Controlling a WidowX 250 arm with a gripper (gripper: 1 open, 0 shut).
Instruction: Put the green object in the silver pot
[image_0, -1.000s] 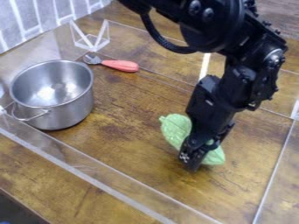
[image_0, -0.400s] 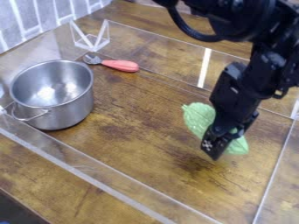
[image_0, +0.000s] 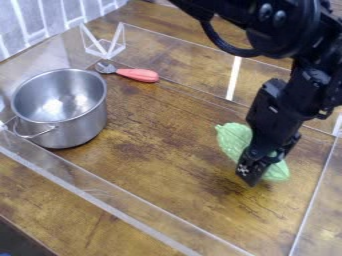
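The green object (image_0: 237, 137), a light green bumpy toy vegetable, lies low over the wooden tabletop at the right. My gripper (image_0: 253, 170) points steeply down onto its middle and is shut on it; the black fingers hide its middle. Green shows above and to the right of the fingers. The silver pot (image_0: 91, 90) stands upright and empty at the far left, well apart from the gripper.
A small red-handled tool (image_0: 135, 74) lies behind the pot, beside a clear stand (image_0: 102, 42). A low transparent wall (image_0: 147, 198) borders the work area at the front. A thin white strip (image_0: 235, 78) stands behind the arm.
The gripper has slid to the right, and the green object has moved right along with it. The pot and the red-handled tool have stayed put.
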